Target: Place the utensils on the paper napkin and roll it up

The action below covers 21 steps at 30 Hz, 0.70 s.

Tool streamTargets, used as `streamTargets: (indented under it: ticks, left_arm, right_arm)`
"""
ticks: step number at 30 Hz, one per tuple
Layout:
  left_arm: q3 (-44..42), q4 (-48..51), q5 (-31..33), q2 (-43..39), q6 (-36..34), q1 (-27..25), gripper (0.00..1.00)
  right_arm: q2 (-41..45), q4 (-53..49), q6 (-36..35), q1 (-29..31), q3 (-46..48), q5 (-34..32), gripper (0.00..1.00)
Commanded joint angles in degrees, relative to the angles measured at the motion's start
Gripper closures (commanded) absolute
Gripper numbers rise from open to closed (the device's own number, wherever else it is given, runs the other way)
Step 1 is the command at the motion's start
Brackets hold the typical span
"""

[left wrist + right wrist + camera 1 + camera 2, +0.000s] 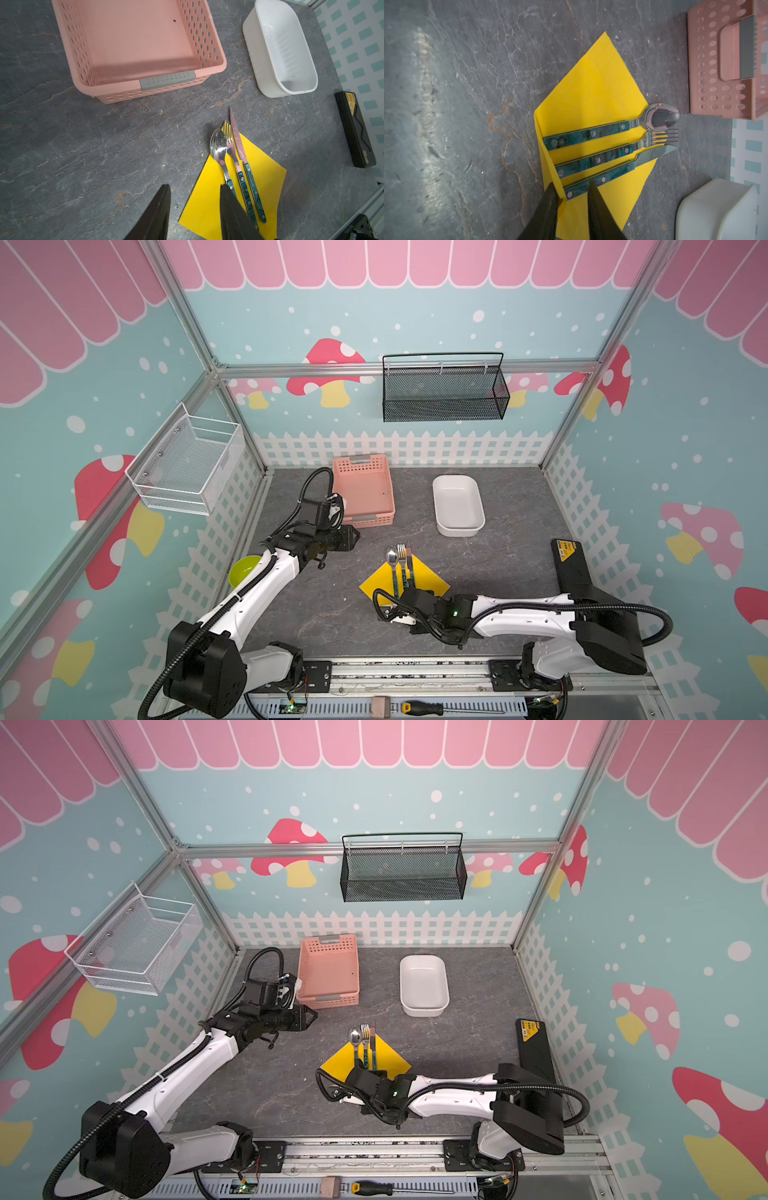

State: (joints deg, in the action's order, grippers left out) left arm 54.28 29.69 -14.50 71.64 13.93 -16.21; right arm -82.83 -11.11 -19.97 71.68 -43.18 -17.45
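Utensils (401, 568) lengthwise on paper napkin (430, 577), heads toward back wall (415, 323) | left gripper (195, 187) parted, empty | right gripper (571, 184) parted

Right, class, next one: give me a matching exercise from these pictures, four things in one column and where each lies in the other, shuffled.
Things:
1 spoon
2 bowl
3 screwdriver
4 case

Places:
A on the napkin
B on the slotted strip in front, off the table
C at the table's right edge
D at its left edge, partly behind the left arm

Pairs: 1-A, 2-D, 3-B, 4-C
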Motion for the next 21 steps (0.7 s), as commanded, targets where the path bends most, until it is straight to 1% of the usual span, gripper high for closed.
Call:
streamTargets:
  ticks: [1,3,7,13,17,21]
  left_arm:
    - [0.83,-0.61,0.62,0.08,0.04,0.01,0.59]
    - [0.82,-0.63,0.38,0.17,0.04,-0.04,0.59]
    - [0.91,-0.6,0.3,0.35,0.04,0.03,0.59]
    - [0.83,-0.6,0.37,0.26,-0.05,0.01,0.59]
    - [0.81,-0.59,0.18,0.15,-0.05,0.02,0.59]
    - [0.83,-0.6,0.1,0.17,-0.13,-0.01,0.59]
  right_arm:
    - [0.93,-1.09,-1.39,0.26,0.99,0.67,0.77]
    - [0.64,-1.01,-1.57,0.22,0.9,1.56,0.8]
    - [-0.77,-0.96,-1.54,0.21,0.32,3.09,0.81]
    - [-1.42,-0.93,-1.31,0.14,-0.1,3.39,0.87]
    - [-0.81,-0.96,-1.13,0.13,-0.15,3.37,0.97]
    - [0.67,-0.99,-0.95,0.09,-0.34,3.19,1.0]
